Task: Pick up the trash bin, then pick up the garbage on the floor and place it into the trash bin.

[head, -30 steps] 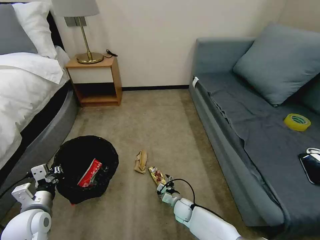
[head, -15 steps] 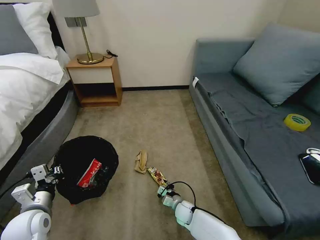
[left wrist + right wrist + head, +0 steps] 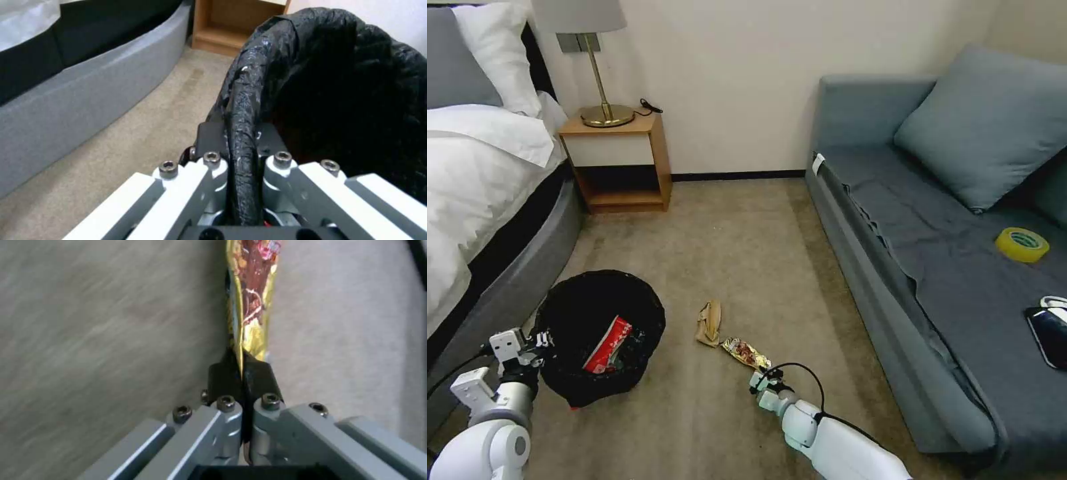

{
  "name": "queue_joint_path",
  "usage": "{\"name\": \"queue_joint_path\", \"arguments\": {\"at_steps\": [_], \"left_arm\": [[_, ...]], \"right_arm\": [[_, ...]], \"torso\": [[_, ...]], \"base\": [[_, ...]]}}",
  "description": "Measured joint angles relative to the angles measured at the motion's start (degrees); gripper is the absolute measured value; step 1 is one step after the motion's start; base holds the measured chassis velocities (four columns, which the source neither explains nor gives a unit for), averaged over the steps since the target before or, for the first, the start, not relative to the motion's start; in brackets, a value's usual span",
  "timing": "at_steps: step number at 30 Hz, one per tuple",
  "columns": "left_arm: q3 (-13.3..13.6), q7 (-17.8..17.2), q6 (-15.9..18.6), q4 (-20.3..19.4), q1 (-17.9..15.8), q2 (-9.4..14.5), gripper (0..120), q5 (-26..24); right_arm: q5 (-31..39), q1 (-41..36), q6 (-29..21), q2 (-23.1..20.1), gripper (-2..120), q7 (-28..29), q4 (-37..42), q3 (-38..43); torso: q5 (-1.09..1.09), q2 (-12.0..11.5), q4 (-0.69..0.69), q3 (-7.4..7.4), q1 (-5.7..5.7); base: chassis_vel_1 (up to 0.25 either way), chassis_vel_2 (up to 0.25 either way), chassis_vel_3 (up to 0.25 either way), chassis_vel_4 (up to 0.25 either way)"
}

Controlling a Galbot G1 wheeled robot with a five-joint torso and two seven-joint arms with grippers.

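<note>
Our right gripper [image 3: 762,377] is pinching one end of the snack wrapper [image 3: 746,353] low over the carpet, the tan scrap [image 3: 710,323] lying at its eleven o'clock. Our left gripper [image 3: 242,140] is clamping the trash bin [image 3: 602,330] rim (red-and-white wrapper [image 3: 607,345] inside). We are judging the next move as carrying it toward nine o'clock, over the bin.

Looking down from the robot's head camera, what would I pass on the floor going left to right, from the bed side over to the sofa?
Left gripper clamped on the bin's rim → trash bin → tan crumpled scrap → snack wrapper, pinched by the right gripper → sofa.
</note>
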Motion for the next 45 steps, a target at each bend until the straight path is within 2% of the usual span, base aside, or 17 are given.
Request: {"name": "queue_joint_path", "arguments": {"at_steps": [10, 12, 19, 22, 27, 33, 45], "left_arm": [[1.52, -0.02, 0.21, -0.1, -0.33, 0.07, 5, 0.11], [1.99, -0.08, 0.35, -0.11, -0.35, 0.01, 5, 0.1], [2.95, -0.12, 0.65, -0.07, -0.14, -0.1, 5, -0.24], [3.61, -0.34, 1.32, -0.07, -0.17, -0.27, 5, -1.04], [4.94, -1.05, 2.58, -0.16, -0.51, -0.74, 5, -2.24], [6.86, -1.89, 4.26, -0.64, -0.87, -1.19, 5, -3.75], [7.19, -2.05, 4.82, -1.69, -0.59, -1.42, 5, -4.71]], "right_arm": [[10.73, 3.03, -2.15, -6.4, 0, 3.64, 20.76, 2.1], [13.14, 4.61, -0.66, -8.21, 0, 3.98, 25.76, 2.45], [21.0, 8.36, 4.17, -10.29, 0, 3.93, 35.51, 2.68], [29.87, 10.51, 7.36, -11.99, 0, 0.31, 42.04, 0.44], [34.8, 11.84, 10.91, -13.57, 0, -4.42, 46.86, -3.41], [40.0, 12.43, 12.49, -13.2, 0, -8.35, 52.57, -9.19], [41.86, 12.53, 12.4, -11.95, 0, -12.17, 52.05, -14.4]], "torso": [[0.04, 0.0, 0.04, -0.01, 0.0], [0.03, 0.0, 0.03, -0.01, 0.0], [0.03, 0.01, 0.04, -0.01, 0.0], [0.03, 0.01, 0.05, -0.01, 0.0], [0.03, 0.01, 0.03, -0.01, 0.0], [0.03, 0.01, 0.04, -0.01, 0.0], [0.03, 0.01, 0.04, -0.01, 0.0]], "base": [[0.0, 0.0, 0.0, 0.0], [0.0, 0.0, 0.0, 0.0], [0.0, 0.0, 0.0, 0.0], [0.0, 0.0, 0.0, 0.0], [0.0, 0.0, 0.0, 0.0], [0.0, 0.0, 0.0, 0.0], [0.0, 0.0, 0.0, 0.0]]}}
